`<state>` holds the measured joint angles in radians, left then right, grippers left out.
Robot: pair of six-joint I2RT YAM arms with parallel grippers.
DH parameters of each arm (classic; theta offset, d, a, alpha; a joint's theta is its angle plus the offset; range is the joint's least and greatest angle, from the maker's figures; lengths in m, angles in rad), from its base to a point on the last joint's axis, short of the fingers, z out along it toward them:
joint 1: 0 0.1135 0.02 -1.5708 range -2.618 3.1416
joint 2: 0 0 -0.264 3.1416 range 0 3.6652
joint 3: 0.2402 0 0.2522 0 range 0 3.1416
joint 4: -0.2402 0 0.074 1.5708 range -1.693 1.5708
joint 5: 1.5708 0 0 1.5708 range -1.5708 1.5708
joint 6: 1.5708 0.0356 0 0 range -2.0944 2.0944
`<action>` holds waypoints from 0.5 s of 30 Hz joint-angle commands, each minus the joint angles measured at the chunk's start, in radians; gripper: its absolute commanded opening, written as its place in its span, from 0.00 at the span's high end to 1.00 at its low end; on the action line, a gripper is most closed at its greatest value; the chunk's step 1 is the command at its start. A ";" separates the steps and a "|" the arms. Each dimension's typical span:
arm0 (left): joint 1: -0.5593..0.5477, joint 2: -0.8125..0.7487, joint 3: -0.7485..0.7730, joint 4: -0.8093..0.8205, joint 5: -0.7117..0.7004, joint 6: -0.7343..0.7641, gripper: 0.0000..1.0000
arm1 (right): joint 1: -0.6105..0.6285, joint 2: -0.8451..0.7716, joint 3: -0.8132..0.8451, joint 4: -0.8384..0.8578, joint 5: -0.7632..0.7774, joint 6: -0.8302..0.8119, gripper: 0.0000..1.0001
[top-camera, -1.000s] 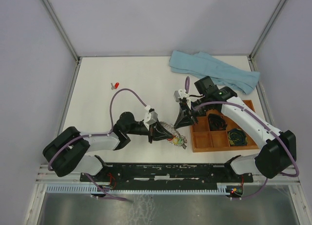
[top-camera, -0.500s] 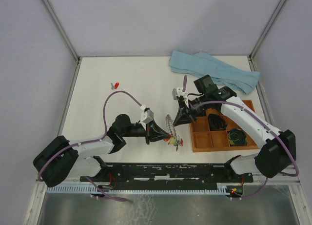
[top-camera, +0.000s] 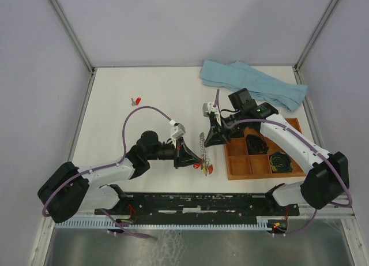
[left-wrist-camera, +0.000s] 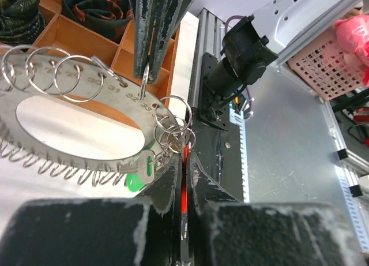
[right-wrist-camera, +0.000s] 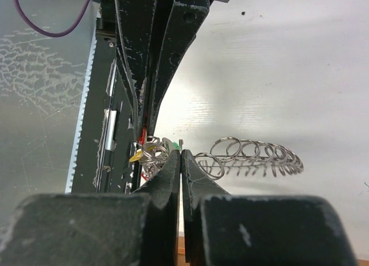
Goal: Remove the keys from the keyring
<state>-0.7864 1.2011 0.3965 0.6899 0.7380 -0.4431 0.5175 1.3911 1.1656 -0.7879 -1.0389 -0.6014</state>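
The keyring (left-wrist-camera: 86, 94) is held between the arms beside the tray (top-camera: 259, 176); right fingers (right-wrist-camera: 167, 173) are clenched on a loop (left-wrist-camera: 145, 77), left fingers (left-wrist-camera: 163, 188) on a red key (left-wrist-camera: 183, 197); rigid, light, slippery metal is judged; plastic heads (left-wrist-camera: 138, 178) are best gripped.

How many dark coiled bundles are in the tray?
2 bundles: one in the tray's far middle compartment, one in its near right compartment. The right arm hides part of the far right compartment.

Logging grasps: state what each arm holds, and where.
The left fingers pinch the red key by its head; the right fingers pinch a small loop on the keyring's rim.
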 commanded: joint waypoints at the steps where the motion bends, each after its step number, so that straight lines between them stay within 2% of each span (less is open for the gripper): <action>1: 0.006 -0.027 0.048 -0.006 -0.011 -0.121 0.97 | 0.005 0.002 0.009 0.084 0.020 0.052 0.95; 7: 0.032 0.001 0.048 0.095 -0.001 -0.298 0.97 | 0.004 -0.001 0.001 0.147 0.075 0.140 0.86; 12: 0.078 0.047 0.025 0.228 -0.014 -0.460 0.97 | 0.004 -0.003 0.013 0.173 0.118 0.213 0.64; 15: 0.102 0.079 0.015 0.334 -0.027 -0.572 0.97 | -0.001 -0.012 0.040 0.137 0.125 0.203 0.57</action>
<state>-0.7139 1.2572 0.4095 0.7918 0.7296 -0.8055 0.5198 1.3918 1.1629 -0.6647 -0.9382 -0.4320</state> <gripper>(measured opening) 0.053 0.405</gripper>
